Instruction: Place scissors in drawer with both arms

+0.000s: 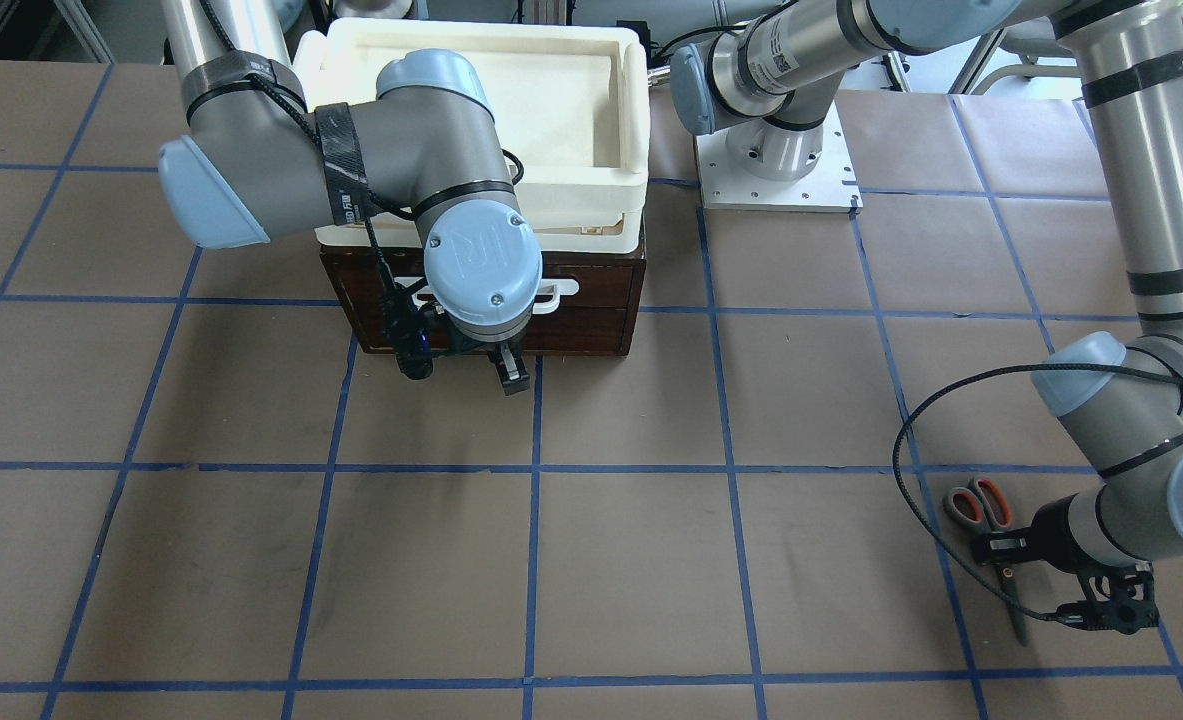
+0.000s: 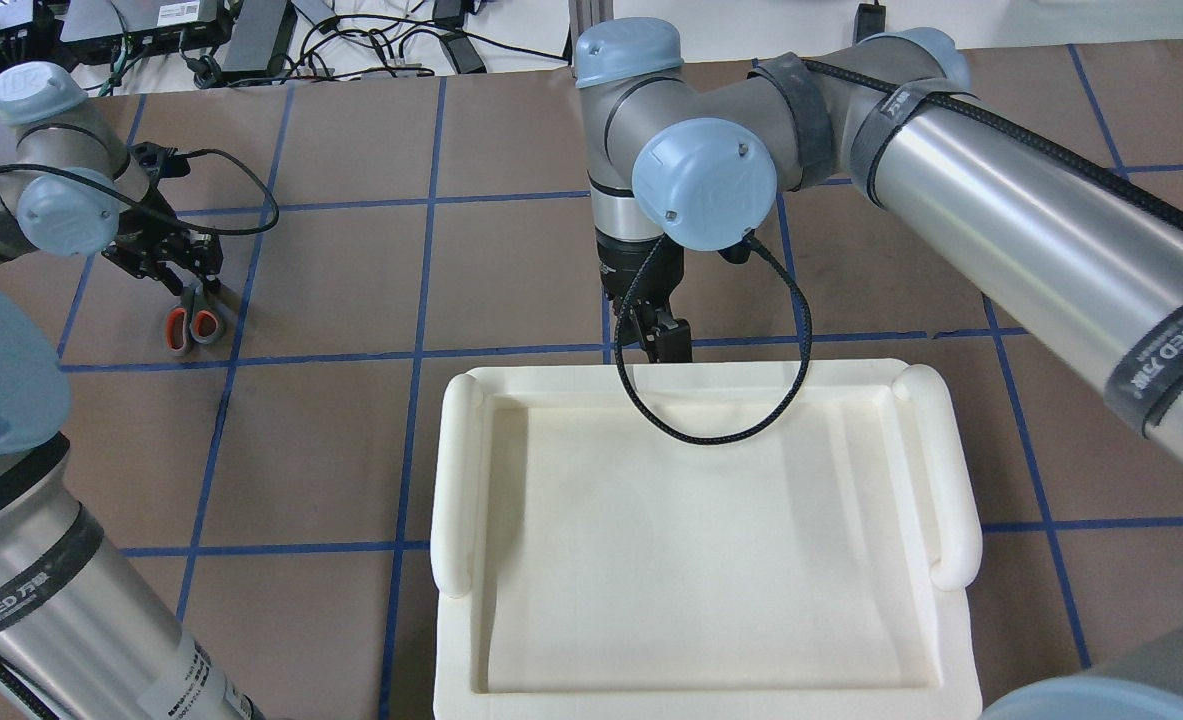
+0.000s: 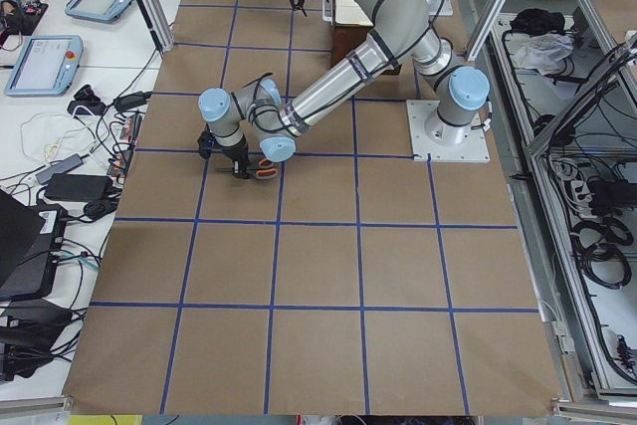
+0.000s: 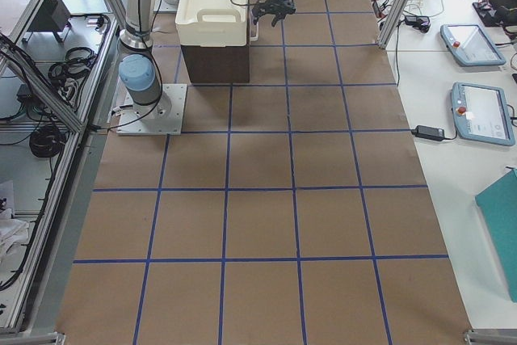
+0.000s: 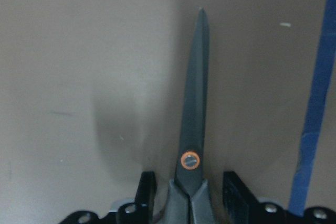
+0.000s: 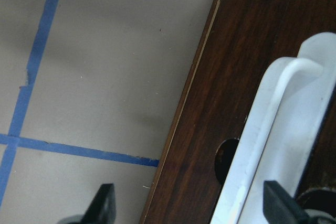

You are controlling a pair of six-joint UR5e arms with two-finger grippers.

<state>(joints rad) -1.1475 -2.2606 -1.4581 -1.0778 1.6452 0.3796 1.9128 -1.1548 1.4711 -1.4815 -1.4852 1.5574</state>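
Left wrist view: scissors [image 5: 192, 124] flat on table [image 5: 79, 77], blades pointing away; left gripper [image 5: 190, 180] spread, its fingers [image 5: 146, 188] straddling the pivot.
Front view: orange loops show behind that gripper, far from drawer [image 1: 591, 322].
Right wrist view: right gripper [image 6: 190, 195] spread facing handle [image 6: 270, 129].
Arms: left low, outstretched; right bent down at the shut drawer.

The right arm [image 1: 481, 265] covers the middle of the drawer [image 1: 591, 325] front and of its white handle [image 1: 563, 290]; overhead, the foam tray [image 2: 941, 470] hides the drawer, and the left tool [image 2: 183, 275] hides the blades of the scissors [image 2: 191, 325]; the left wrist view's lower edge cuts off their loops.
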